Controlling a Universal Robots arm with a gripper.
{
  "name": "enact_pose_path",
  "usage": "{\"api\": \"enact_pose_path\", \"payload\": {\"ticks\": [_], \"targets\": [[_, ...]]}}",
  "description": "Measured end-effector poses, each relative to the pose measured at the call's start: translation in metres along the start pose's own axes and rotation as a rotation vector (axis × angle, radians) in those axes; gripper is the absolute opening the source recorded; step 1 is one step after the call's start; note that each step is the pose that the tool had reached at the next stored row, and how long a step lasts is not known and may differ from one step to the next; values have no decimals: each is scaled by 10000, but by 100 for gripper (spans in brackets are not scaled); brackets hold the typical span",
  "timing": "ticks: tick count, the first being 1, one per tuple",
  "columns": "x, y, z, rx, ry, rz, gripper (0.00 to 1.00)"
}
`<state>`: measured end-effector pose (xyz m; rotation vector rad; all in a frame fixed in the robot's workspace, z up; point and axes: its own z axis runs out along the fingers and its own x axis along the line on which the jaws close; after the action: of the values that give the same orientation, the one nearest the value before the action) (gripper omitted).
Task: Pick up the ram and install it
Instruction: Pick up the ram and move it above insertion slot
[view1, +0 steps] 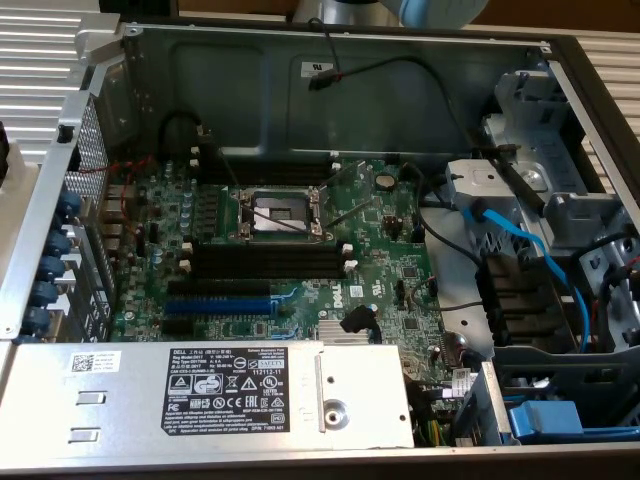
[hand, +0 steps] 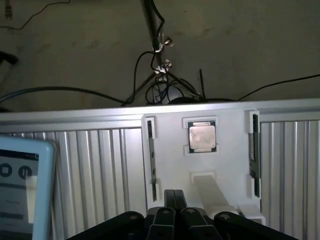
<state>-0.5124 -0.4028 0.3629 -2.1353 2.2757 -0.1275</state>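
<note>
Nearest the wrist camera is my hand (hand: 175, 197). Its black fingers are pressed together and closed on nothing. It is aimed at a white holder (hand: 227, 165) that lies on the ribbed metal table (hand: 95, 165), and I see it touching nothing.

Holder contents:
- A square silver processor chip (hand: 202, 136) is seated in the middle recess.
- The ram (hand: 151, 157), a thin dark stick seen edge-on, is clipped along the holder's edge on the tablet's side.
- A second stick (hand: 255, 155) of the same kind runs along the opposite edge.
- A white ramp-shaped block (hand: 210, 192) stands on the holder just beside my fingertips, closer to them than anything else there.

My hand lines up between the ram and the chip, nearer the ram.

A tablet (hand: 22, 185) with a lit screen sits on the table beside the holder. Beyond the table, dark cables (hand: 160, 75) trail across the floor (hand: 260, 45).

In the exterior view, the grey power supply (view1: 200, 395) with its printed label is nearest. Behind it, inside the opened computer case (view1: 250, 60), lies the green board (view1: 400, 270). The board carries:
- long black memory slots (view1: 270, 262) with white end clips;
- the processor socket (view1: 275, 213), beside those slots;
- a blue slot (view1: 225, 295).

A blue cable (view1: 525, 245) loops through the bay on the exterior view's right. My arm (view1: 425, 8) shows at the top edge, above the case's far wall.
</note>
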Motion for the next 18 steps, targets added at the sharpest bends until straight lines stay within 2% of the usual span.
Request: {"api": "enact_pose_path", "payload": {"ticks": [13,14,15,16,18], "targets": [[1,8,-2,2,-10,-71,11],[1,12,-2,-1,-66,-89,11],[1,15,-2,-17,-215,-97,11],[3,16,-1,-47,-396,-98,11],[10,15,-2,-165,-748,-76,11]]}}
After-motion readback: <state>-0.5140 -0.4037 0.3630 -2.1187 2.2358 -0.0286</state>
